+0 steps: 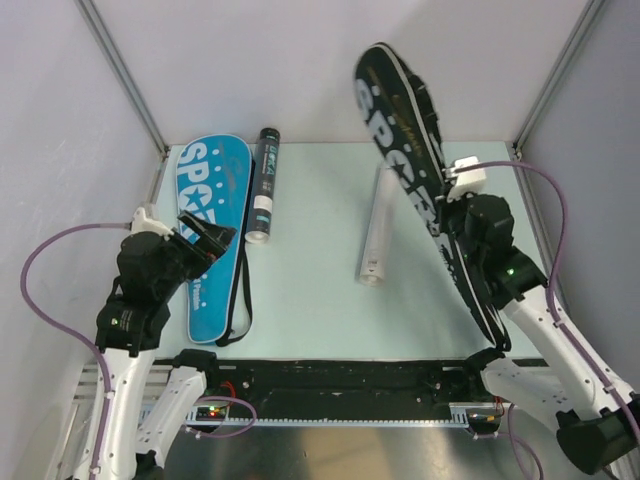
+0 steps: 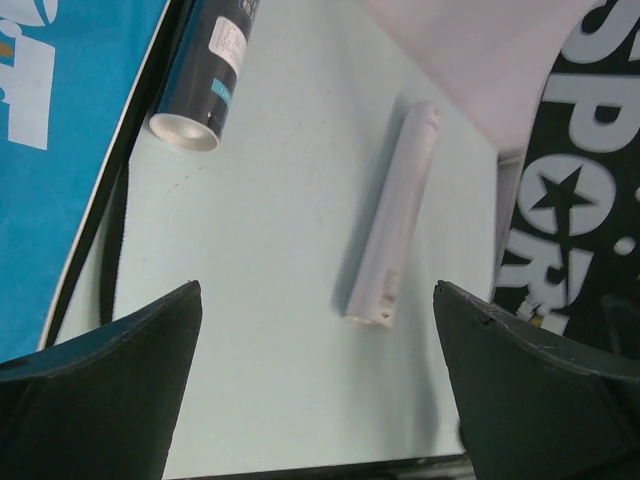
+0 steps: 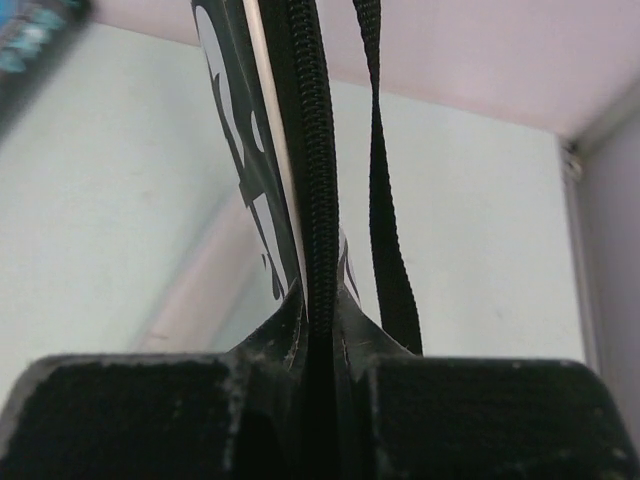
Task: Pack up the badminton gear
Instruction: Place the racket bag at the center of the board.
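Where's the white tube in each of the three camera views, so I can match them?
Top external: the white tube lies right of centre, just left of the raised black cover.
Left wrist: centre-right, slanted, left of the black cover at the right edge.
Right wrist: probably the blurred pale streak low left, behind the black cover; not certain.
Shared landmark: the black cover, beside the tube throughout.
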